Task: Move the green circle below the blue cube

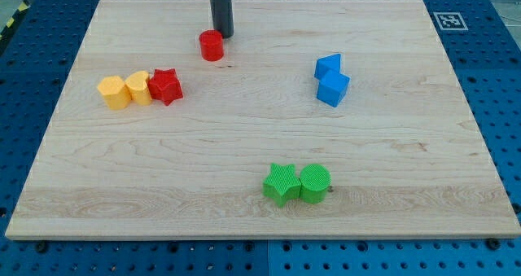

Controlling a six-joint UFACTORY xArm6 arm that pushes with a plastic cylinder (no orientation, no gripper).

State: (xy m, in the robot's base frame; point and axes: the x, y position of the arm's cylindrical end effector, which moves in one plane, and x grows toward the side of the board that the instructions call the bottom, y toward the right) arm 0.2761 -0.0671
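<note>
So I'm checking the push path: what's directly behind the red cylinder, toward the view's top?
My tip stands just behind the red cylinder, slightly to the view's right, close or touching; I cannot tell which. The rod hides the strip of wooden board behind it.

Board [244, 146]: pale wood, visible grain, matt. Green circle [315, 182]: ribbed, matt plastic look. My rod [221, 7]: dark, smooth.

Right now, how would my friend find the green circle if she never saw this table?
Look at the wooden board and go to its bottom edge, a bit right of the middle, where two green blocks touch. The green circle is the right one. It is round, while the green star beside it has points.
</note>
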